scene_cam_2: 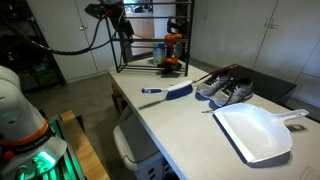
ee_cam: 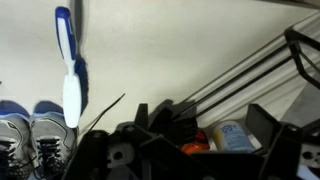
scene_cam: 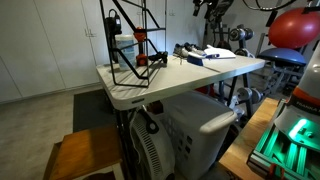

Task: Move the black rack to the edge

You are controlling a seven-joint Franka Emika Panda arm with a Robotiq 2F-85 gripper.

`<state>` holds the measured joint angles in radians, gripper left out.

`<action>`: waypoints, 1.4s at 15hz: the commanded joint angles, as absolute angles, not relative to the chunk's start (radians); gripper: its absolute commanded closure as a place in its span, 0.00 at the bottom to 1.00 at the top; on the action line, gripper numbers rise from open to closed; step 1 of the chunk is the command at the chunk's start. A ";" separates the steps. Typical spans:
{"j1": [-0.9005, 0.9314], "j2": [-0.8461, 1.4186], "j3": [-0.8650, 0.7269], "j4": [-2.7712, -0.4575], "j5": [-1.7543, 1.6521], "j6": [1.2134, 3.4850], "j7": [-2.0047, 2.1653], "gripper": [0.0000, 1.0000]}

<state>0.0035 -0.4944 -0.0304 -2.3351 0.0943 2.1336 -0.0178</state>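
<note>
My end effector point(ee_cam: 190, 135) hangs spread wide by the rack point(scene_cam_2: 150, 42), a tall see-through frame of thin black rods standing at the surface's point(scene_cam_2: 170, 125) far end. The dustpan point(scene_cam_2: 255, 132) shows in an exterior view only; my wrist view catches brush point(ee_cam: 68, 75) and shoes point(ee_cam: 25, 142). Bare surface runs to the edge point(scene_cam: 150, 97).

We're looking across the pale table top point(ee_cam: 170, 45). At the upper left a blue-and-white brush point(ee_cam: 68, 75) lies flat on it, running top to bottom. Just below it, hard against the left edge, 2 grey laced sneakers point(ee_cam: 28, 138) with blue soles sit side by side. Over on the right, thin rods of the black rack point(ee_cam: 245, 72) slant up across the frame. Along the bottom sits the dark gripper point(ee_cam: 190, 152), jaws spread wide. Past it we catch an orange object point(ee_cam: 196, 147) beside a white container with a blue label point(ee_cam: 232, 137).
</note>
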 commanded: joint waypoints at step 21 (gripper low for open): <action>0.011 0.170 -0.022 -1.791 0.633 2.219 0.099 0.32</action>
